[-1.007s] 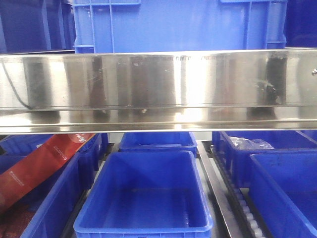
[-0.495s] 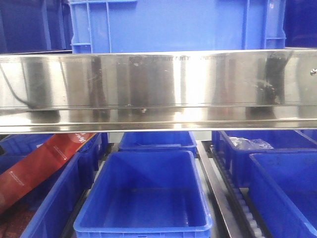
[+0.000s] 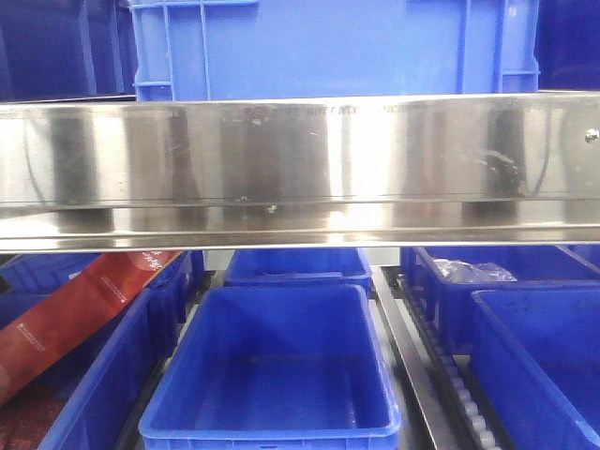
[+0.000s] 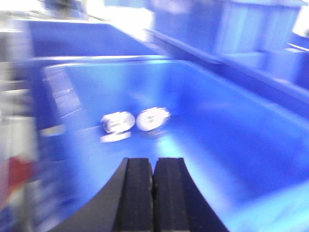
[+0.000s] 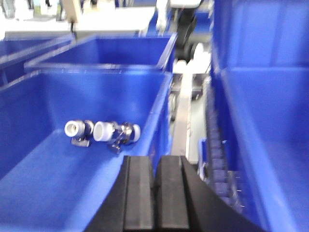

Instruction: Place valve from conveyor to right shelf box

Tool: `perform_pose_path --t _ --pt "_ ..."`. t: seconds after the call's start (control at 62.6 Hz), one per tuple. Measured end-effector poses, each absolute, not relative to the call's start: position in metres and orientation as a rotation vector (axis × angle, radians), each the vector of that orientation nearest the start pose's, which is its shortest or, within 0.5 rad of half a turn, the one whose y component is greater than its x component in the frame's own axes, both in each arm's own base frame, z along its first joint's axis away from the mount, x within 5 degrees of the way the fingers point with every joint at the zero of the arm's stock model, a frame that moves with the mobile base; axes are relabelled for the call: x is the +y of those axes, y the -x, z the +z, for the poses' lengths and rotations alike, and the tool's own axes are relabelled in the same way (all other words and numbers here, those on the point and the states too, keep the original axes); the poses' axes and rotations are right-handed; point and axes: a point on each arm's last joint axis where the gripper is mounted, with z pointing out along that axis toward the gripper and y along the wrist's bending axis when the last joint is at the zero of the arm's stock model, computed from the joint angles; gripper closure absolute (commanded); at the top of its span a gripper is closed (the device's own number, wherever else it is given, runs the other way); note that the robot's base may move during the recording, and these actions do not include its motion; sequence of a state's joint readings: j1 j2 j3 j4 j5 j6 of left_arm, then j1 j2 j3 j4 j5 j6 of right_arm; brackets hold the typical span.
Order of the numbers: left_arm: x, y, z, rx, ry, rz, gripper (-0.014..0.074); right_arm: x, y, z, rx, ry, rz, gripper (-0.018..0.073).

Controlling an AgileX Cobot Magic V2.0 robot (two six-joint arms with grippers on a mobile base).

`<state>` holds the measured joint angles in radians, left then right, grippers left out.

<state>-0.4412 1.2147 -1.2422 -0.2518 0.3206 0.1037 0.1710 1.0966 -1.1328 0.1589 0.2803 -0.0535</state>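
Note:
Two valves, white-capped with silver bodies, lie side by side on the floor of a blue box (image 5: 58,193). In the right wrist view they are one valve (image 5: 117,133) and its neighbour (image 5: 78,130). My right gripper (image 5: 155,159) hangs just behind them, by the box's right wall, shut and holding nothing. The left wrist view is blurred by motion; it shows two valves (image 4: 152,118) (image 4: 117,122) in a blue box (image 4: 231,145), with my left gripper (image 4: 153,162) shut and empty, short of them. The conveyor is partly in view. Neither gripper shows in the front view.
A steel shelf beam (image 3: 300,169) crosses the front view with a blue crate (image 3: 328,47) on top. Below stand a centre blue box (image 3: 272,375), blue boxes to the right (image 3: 534,356) and a red packet (image 3: 75,309) at left. A roller rail (image 5: 212,145) runs beside the valve box.
The front view has shifted very slightly, so the top crate sits a little further left. The dark reflections on the steel beam have faded. The boxes below have not moved.

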Motion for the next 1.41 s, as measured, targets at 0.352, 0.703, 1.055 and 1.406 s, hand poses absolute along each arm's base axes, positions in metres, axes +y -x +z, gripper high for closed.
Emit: perform_pose_path --t 0.352,0.703,1.055,1.406 --pt "-0.053 -0.154 0.376 1.710 -0.174 -0.373 0.0707 0.028 -0.149 0.383 1.645 0.075 0.230 0.0727" --pt "-0.029 -0.085 0.333 1.607 -0.151 -0.369 0.0707 0.019 -0.097 0.364 1.536 0.072 0.233 0.0727" --pt "-0.023 -0.064 0.340 1.500 -0.144 -0.378 0.0707 0.017 -0.091 0.368 1.488 0.067 0.234 0.0727" --pt "-0.023 -0.064 0.339 1.504 -0.144 -0.378 0.0707 0.016 -0.090 0.354 1.492 0.056 0.223 0.0727"
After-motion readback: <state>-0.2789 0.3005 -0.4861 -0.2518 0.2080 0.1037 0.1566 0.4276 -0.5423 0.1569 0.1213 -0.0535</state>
